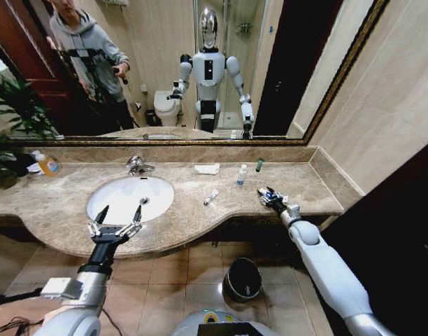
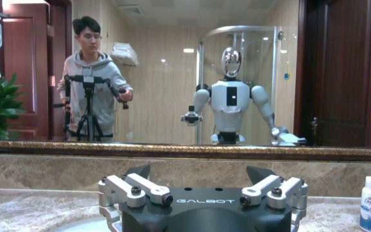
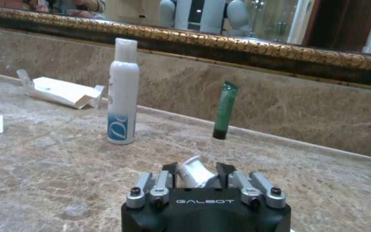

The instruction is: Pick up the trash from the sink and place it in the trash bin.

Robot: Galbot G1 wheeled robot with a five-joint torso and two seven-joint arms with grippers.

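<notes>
Marble brown tabletop (image 1: 284, 183) runs under a wide gilt-framed mirror, with the white oval sink (image 1: 130, 198) set into it toward the robot's left. From the head view, the left pincer (image 1: 118, 215) hovers at the sink's near rim, its two dark fingers spread wide and holding nothing. The right pincer (image 1: 267, 196) sits low on the tabletop well to the right. Leftover trash lies between them — a small white tube (image 1: 211, 197), a white-blue tube (image 1: 242, 175) standing upright, a green-capped tube (image 1: 259, 165) against the back wall, and a flat white packet (image 1: 207, 169). The trash bin (image 1: 242, 278) stands on the floor below the tabletop's edge.

From the left wrist view, the left pincer (image 2: 198, 177) faces the mirror, fingers apart.

From the right wrist view, the right pincer (image 3: 196, 171) is still closing, about half open, around a small white object (image 3: 195, 173) between its fingers; which item it is cannot be told.

Judging from this, the grasp is not yet made. To do it well, finish closing, then lift straight up before swinging, so the piece does not scrape loose, then carry it out past the tabletop's edge and lower over the bin before letting go.
</notes>
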